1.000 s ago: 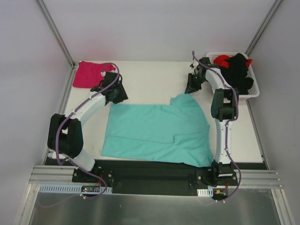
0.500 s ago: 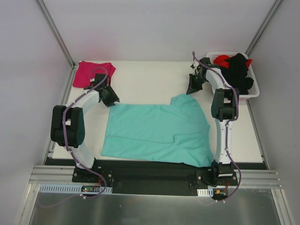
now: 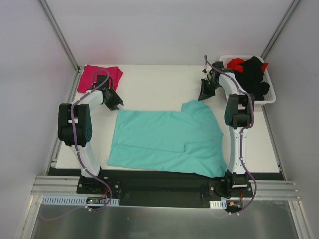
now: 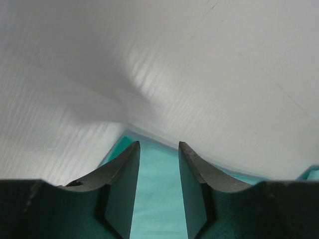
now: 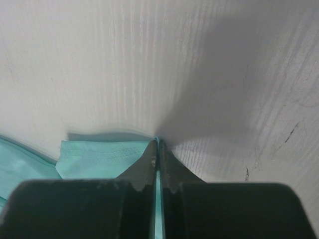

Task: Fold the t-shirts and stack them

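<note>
The teal t-shirt [image 3: 164,137] lies spread on the white table [image 3: 159,82], its right part folded over. A folded magenta-pink t-shirt [image 3: 94,77] lies at the back left corner. My left gripper [image 3: 113,102] is open, just off the teal shirt's back left corner. In the left wrist view the gripper [image 4: 158,144] has teal cloth [image 4: 157,199] showing between its spread fingers. My right gripper [image 3: 205,90] is at the shirt's back right part. In the right wrist view the gripper [image 5: 158,142] is shut on a thin edge of the teal cloth [image 5: 99,154].
A white basket [image 3: 269,95] at the back right holds black garments [image 3: 254,77] and a red one [image 3: 237,63]. Grey walls and metal frame posts close in the table on the left, back and right.
My left arm has drawn back to the left, and its gripper moved left along the shirt's back edge toward the back left corner. The right arm has barely moved.
</note>
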You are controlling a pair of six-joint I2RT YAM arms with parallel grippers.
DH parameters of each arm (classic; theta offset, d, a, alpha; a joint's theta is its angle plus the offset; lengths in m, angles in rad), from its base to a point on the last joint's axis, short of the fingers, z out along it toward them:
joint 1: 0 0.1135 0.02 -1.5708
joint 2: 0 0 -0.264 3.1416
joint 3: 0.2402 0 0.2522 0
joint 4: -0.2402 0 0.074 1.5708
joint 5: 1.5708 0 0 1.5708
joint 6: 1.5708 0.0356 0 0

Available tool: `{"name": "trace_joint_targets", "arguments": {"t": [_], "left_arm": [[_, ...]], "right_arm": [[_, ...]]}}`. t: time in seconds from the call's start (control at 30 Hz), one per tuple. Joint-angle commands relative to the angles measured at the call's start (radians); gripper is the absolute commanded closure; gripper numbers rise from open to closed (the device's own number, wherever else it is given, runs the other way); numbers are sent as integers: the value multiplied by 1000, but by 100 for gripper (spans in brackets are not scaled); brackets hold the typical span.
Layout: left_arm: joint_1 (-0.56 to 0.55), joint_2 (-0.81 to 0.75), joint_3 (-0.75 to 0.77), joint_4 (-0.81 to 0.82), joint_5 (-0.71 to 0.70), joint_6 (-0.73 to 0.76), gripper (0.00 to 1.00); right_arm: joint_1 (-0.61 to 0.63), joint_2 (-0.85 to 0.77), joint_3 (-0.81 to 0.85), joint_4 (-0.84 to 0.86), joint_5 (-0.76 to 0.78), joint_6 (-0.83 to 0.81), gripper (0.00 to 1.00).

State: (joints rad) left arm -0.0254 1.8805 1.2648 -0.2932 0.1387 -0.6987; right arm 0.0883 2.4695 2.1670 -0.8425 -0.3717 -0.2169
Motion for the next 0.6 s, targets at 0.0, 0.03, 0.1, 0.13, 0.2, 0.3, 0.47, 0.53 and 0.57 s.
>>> {"name": "trace_joint_targets", "arguments": {"t": [0.0,0.03,0.1,0.13,0.2,0.3,0.47,0.53,0.57], "left_arm": [[-2,15,76,-46,1,4,63],[-2,28,97,-58,-11,5,63],[-2,45,120,-99,-22,16,63],[-2,54,133,-107,-28,16,63],[-2,57,133,-121,-44,16,63],[-2,63,125,-141,-42,13,63],[-2,55,120,-218,-82,-5,62],[-2,52,125,-240,-102,1,62],[-4,54,128,-248,-105,5,62]], "right_arm": [[-4,-66,4,-36,8,-18,99],[-5,-63,4,-35,8,-18,99],[-5,-63,1,-36,8,-18,99],[-5,-64,2,-35,10,-18,99],[-4,-64,2,-35,11,-19,99],[-5,-66,4,-38,17,-18,99],[-5,-69,1,-40,20,-19,99],[-4,-72,-1,-38,24,-19,99],[-4,-72,-1,-40,22,-18,99]]}}
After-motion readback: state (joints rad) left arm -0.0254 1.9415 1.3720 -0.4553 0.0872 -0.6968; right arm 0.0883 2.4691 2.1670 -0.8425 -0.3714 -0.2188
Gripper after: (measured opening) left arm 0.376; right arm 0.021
